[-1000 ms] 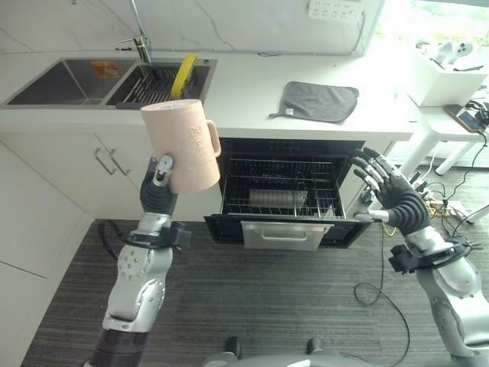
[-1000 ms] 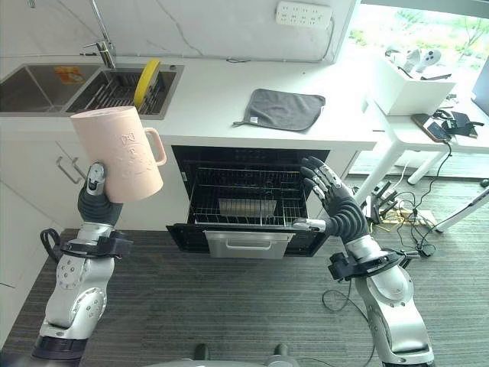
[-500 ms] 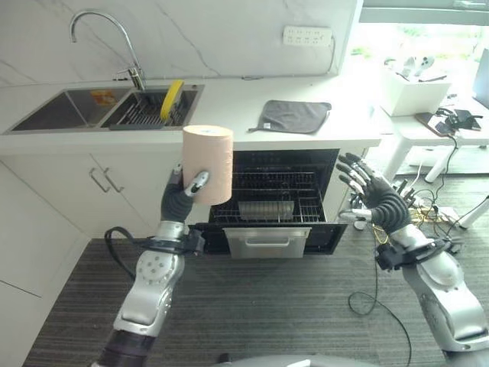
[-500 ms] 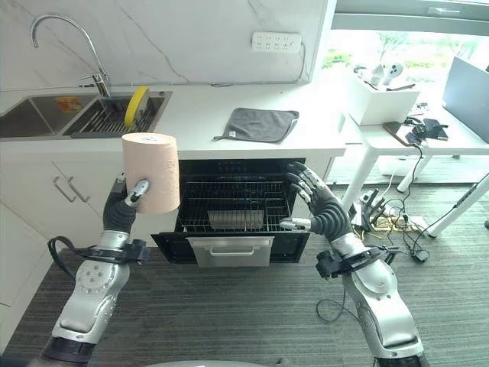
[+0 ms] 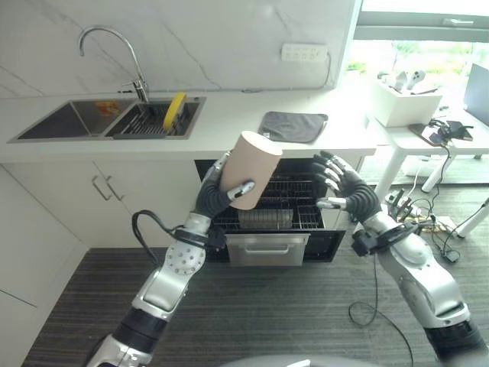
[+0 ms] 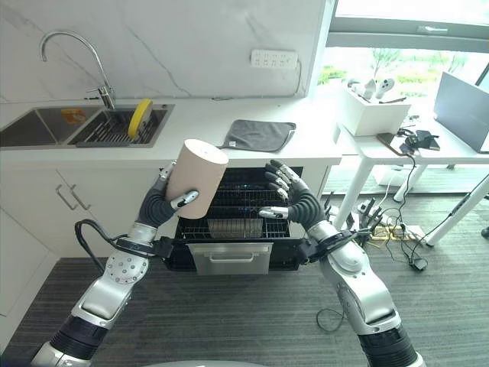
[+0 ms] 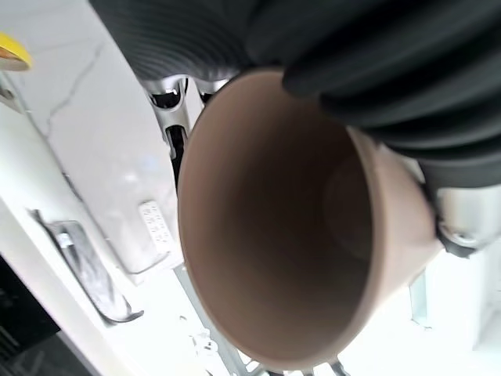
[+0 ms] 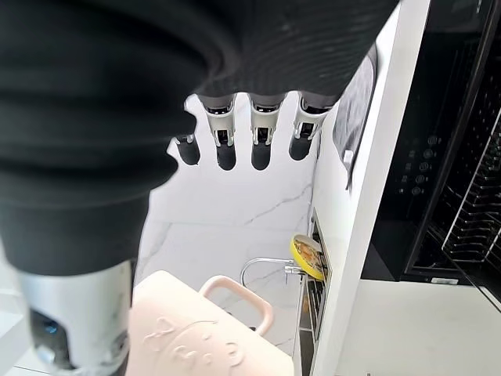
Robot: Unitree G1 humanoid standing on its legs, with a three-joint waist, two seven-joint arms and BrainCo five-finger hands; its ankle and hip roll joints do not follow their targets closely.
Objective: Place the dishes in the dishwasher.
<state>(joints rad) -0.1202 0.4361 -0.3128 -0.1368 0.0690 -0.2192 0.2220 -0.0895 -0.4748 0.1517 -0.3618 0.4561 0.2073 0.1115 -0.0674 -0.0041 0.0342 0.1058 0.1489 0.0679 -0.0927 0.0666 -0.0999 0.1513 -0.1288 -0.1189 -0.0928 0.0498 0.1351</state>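
Kitchen counter (image 5: 229, 126) runs white across the upper half of my head views, with a steel sink (image 5: 69, 122) at upper left under a curved faucet (image 5: 114, 50). I note a yellow dish (image 5: 175, 112) standing on edge in the sink's right basin and a grey cloth (image 5: 293, 125) lying flat on the counter right of centre. Below the cloth, at frame centre, the dishwasher (image 5: 267, 245) is open with its wire rack (image 6: 229, 218) pulled forward; grey items sit in the rack, too small for me to identify.

My left hand (image 5: 216, 196) is raised at frame centre in front of the open dishwasher, its fingers curled round a pink mug (image 5: 252, 157). The mug is tilted, base toward the upper right. The left wrist view looks straight into its empty interior (image 7: 274, 227), and the right wrist view shows its handle (image 8: 239, 296) and an embossed pattern on its side.

My right hand (image 5: 345, 193) hovers just right of the mug, in front of the rack, not touching it, fingers spread wide and holding nothing.

Far right, a white side table (image 5: 428, 122) carries a white bin (image 5: 401, 103).
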